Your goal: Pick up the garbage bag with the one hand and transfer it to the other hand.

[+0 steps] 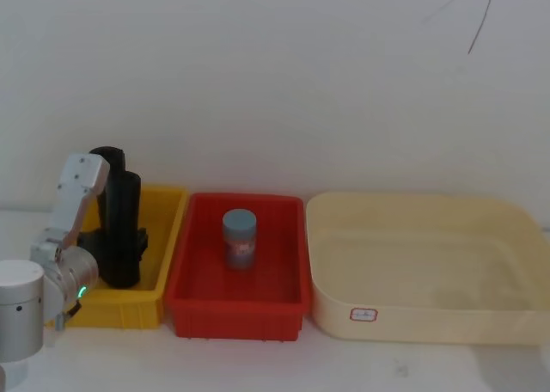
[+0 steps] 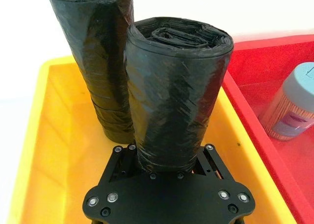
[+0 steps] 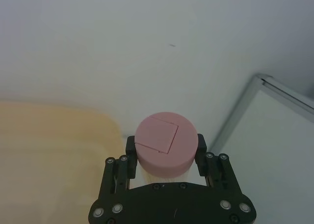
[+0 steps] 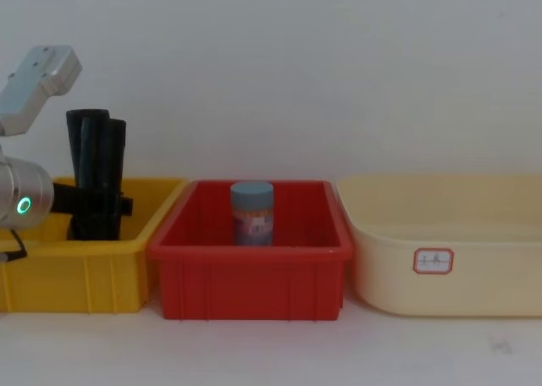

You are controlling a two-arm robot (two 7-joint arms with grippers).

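The garbage bag [image 2: 174, 91], a black rolled cylinder, stands upright in the yellow bin [image 1: 174, 229]. My left gripper [image 2: 167, 160], on the arm with the green light, is shut around its lower part. From the head view the same roll [image 1: 125, 224] sits in front of a second black roll [image 1: 107, 164]; the left gripper [image 1: 129, 241] clasps it low down. In the right wrist view my right gripper [image 3: 166, 150] is shut on a pink-lidded jar [image 3: 164, 143], held to the right of the cream tub.
A red bin [image 1: 236, 313] in the middle holds a blue-lidded jar [image 1: 240, 237]. A large cream tub [image 1: 412, 319] with a small label stands at the right. The second black roll [image 2: 95, 52] touches the gripped one. A white wall runs behind the bins.
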